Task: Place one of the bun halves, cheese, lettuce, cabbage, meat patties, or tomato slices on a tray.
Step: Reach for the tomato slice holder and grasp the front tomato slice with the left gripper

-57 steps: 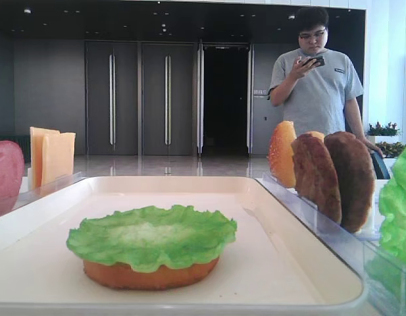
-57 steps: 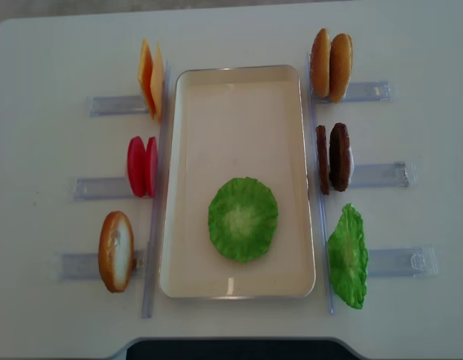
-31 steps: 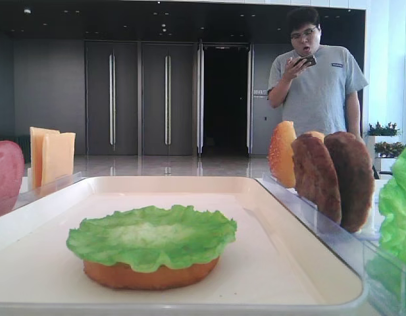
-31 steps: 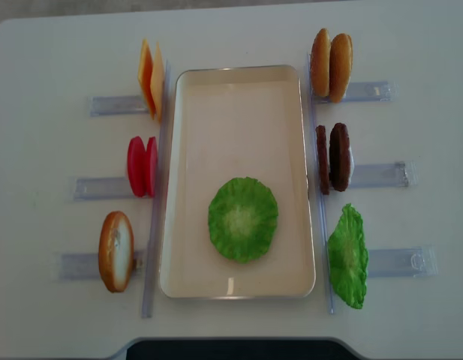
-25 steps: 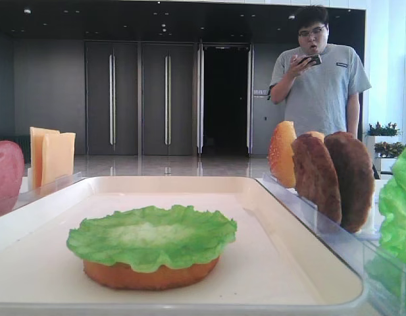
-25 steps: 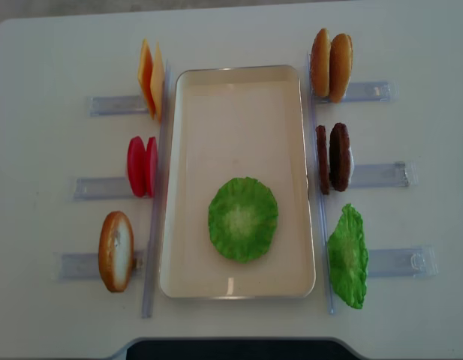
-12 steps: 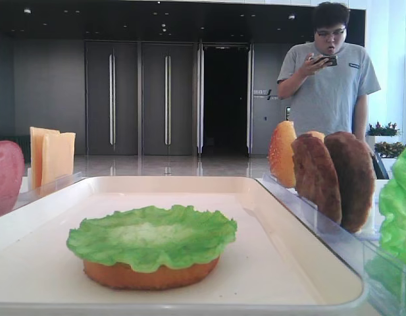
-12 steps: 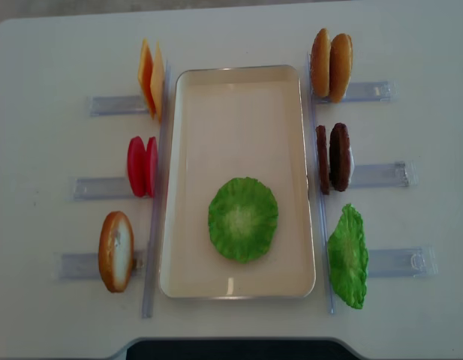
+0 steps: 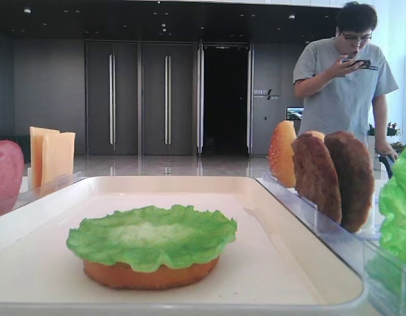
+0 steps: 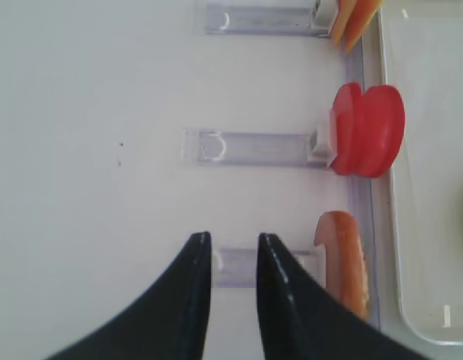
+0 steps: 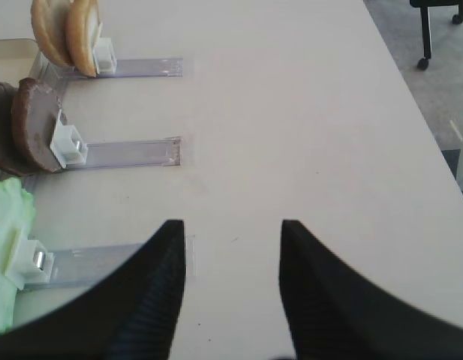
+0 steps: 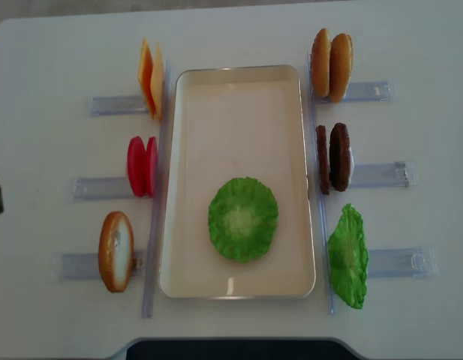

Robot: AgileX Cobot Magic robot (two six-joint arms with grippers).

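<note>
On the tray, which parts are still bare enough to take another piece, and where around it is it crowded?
The tray is bare over its whole far half, between the cheese side and the patties side. The lettuce stack fills the near middle, leaving only narrow strips by the rim. Both long sides are crowded with racks: tomato slices and a bun half left, buns and a second lettuce leaf right.

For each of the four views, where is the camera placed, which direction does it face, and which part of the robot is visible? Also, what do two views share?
Low exterior: at tray level, facing the hall; no robot part.
Overhead exterior: straight down on the table; no hand clearly shows.
Right wrist: behind the right hand, jaws apart, toward the meat patties.
Left wrist: behind the left hand, jaws narrowly apart, toward the tomato slices.
Shared: both exterior views show the lettuce on the tray.
</note>
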